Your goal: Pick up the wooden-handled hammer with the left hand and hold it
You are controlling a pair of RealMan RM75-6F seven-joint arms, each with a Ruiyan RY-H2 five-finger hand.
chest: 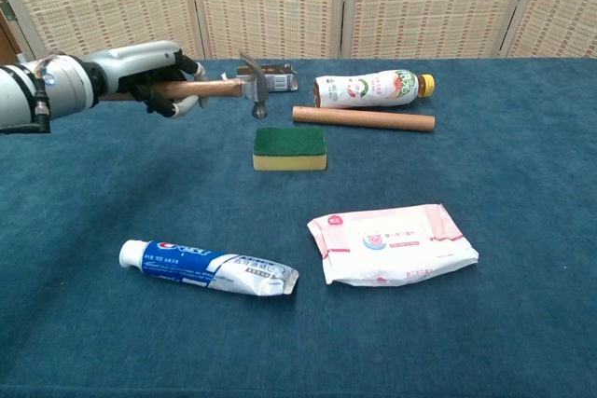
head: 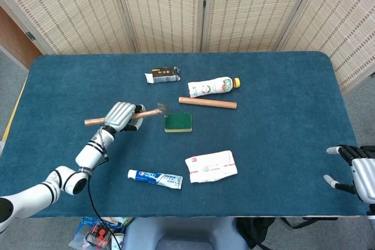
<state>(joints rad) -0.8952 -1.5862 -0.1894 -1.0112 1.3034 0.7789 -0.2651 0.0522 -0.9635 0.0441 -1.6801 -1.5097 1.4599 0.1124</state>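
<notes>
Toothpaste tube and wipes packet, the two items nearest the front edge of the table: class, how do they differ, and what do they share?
The toothpaste tube is long, narrow and blue and white; the wipes packet is broad, flat and pink and white. The tube lies on the robot's left of the table, the packet further right. The tube's end is crimped flat; the packet keeps a rectangular outline. Both lie flat, untouched by either hand.

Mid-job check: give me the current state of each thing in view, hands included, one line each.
hammer: lifted off the table, handle roughly level, head clear of the sponge.
left hand: grips the hammer's wooden handle.
right hand: holds nothing, fingers apart, at the table's near right edge.
sponge: flat, green side up.
bottle: lying on its side, cap on.
wooden rod: lying flat.
toothpaste tube: lying flat.
wipes pack: lying flat.
</notes>
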